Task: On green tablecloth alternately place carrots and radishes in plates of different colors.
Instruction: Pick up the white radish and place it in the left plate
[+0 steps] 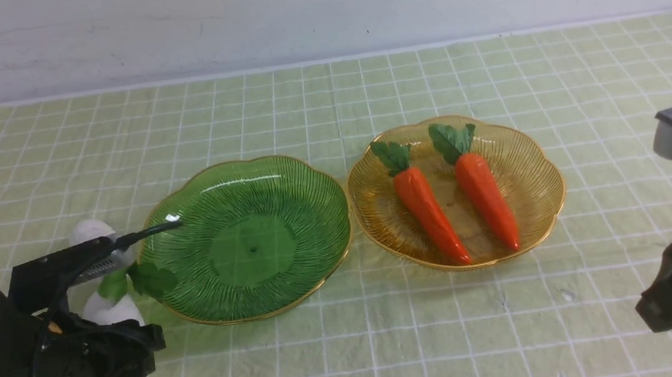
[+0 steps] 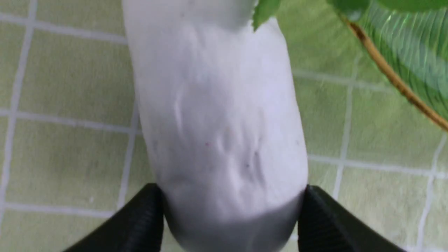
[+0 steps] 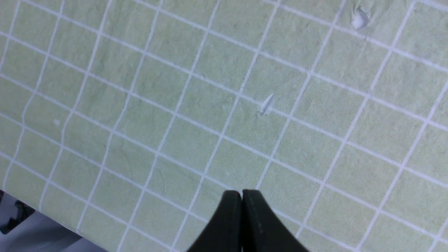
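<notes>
Because the radish looks matte, plump and probably light and stiff, it should sit firmly between pads; take it across the fat body, never by the leaf tuft. The left gripper clasps it so, one pad on each flank, on the green tablecloth just beside the green plate. Only the left wrist view shows that contact. Only the front view shows a far radish and near radish, not which is gripped, plus two carrots in the amber plate. The right gripper is pinched together, empty.
</notes>
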Controlling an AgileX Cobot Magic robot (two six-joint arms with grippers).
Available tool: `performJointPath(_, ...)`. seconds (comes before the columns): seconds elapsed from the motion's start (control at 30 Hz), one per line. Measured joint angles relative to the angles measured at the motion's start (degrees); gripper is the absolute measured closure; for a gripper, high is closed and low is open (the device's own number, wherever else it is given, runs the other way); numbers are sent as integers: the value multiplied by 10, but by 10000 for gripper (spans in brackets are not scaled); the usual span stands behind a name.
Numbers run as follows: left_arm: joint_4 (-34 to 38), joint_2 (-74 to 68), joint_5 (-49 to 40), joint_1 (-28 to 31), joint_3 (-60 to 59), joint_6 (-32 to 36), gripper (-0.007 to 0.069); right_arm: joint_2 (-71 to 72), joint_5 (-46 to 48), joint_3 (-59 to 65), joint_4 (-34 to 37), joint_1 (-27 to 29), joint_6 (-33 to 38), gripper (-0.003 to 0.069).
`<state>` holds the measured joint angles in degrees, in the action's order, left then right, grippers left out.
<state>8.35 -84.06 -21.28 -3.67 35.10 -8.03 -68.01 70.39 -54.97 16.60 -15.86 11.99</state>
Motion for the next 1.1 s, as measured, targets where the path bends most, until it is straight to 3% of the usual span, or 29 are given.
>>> performJointPath(0.27,-64,94,-130,0,26,-9,186,0,-1,0,0,0,4,673)
performJointPath(0.5,-54,150,-293,0,151,-30,186,0,-16,0,0,0,6,673)
performJointPath(0.73,1,94,-277,-19,234,-30,186,0,-31,0,0,0,6,673)
performJointPath(0.97,29,-35,-208,-73,294,-30,186,0,-37,0,0,0,6,673)
performJointPath(1.1,40,-83,-183,-77,315,-30,144,0,-37,0,0,0,7,673)
